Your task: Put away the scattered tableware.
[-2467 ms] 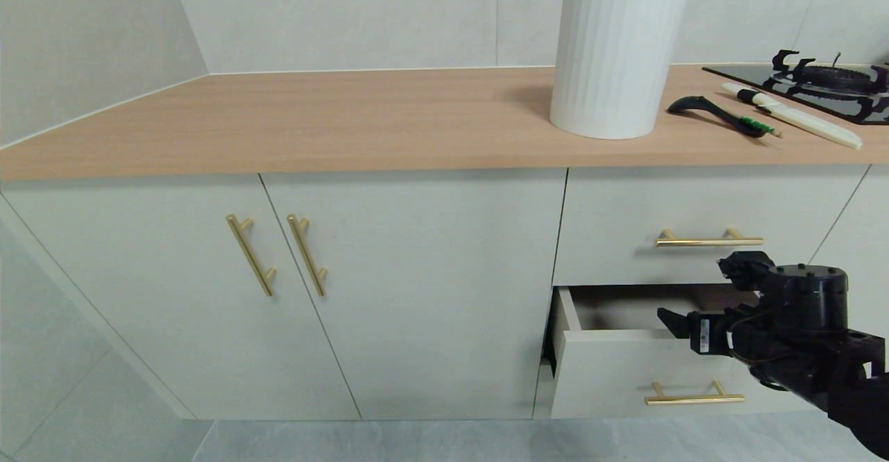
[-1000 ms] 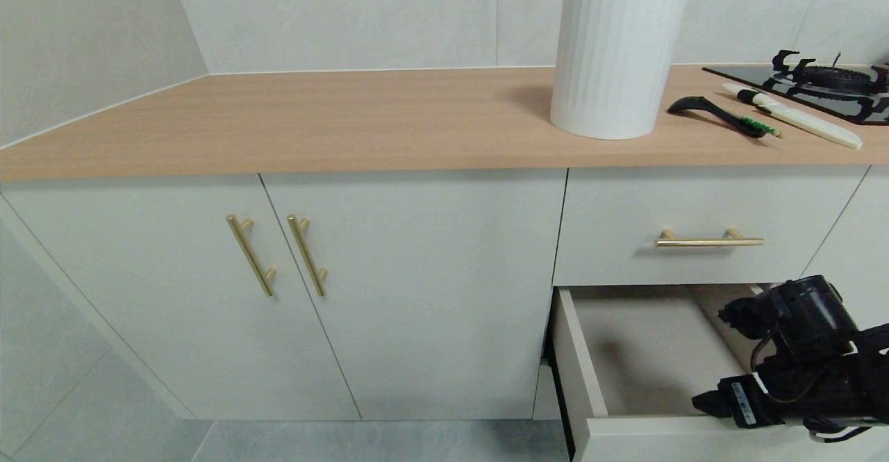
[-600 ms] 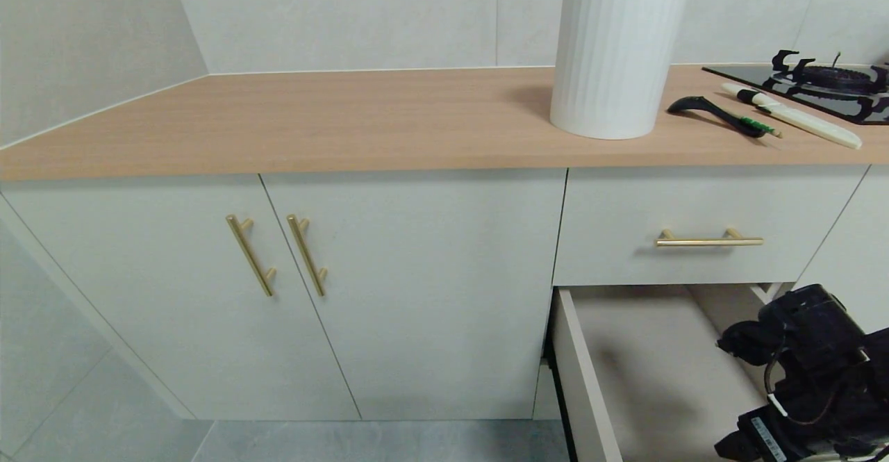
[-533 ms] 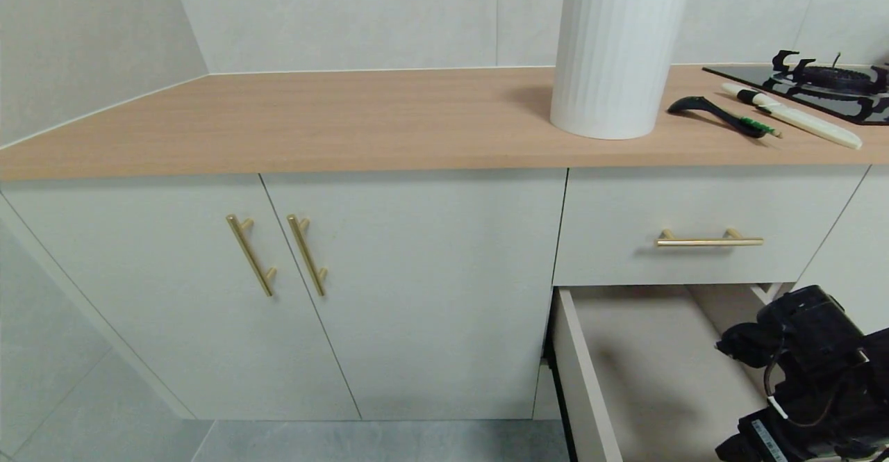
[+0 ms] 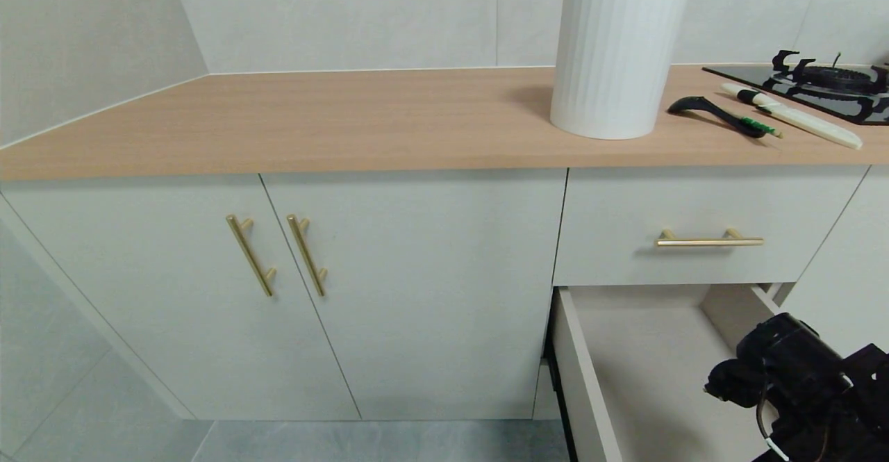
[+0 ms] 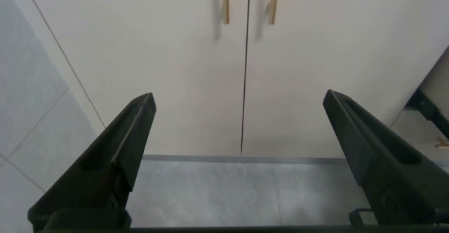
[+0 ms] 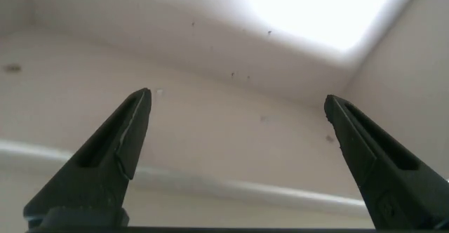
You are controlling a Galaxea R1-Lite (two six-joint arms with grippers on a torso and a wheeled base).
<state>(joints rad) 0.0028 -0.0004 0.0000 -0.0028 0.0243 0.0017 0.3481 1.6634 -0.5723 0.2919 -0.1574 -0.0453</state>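
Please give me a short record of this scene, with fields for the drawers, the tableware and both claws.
lower drawer: pulled out, visible floor bare
upper drawer: shut
tableware: black utensil and white knife on the counter, beside the white ribbed container
left claw: open, facing the cabinet doors
right claw: open, facing the lower drawer's inside

Right gripper (image 7: pixel 236 98), jaws spread wide, pale drawer (image 7: pixel 231 131) interior beyond, bright glare near its corner
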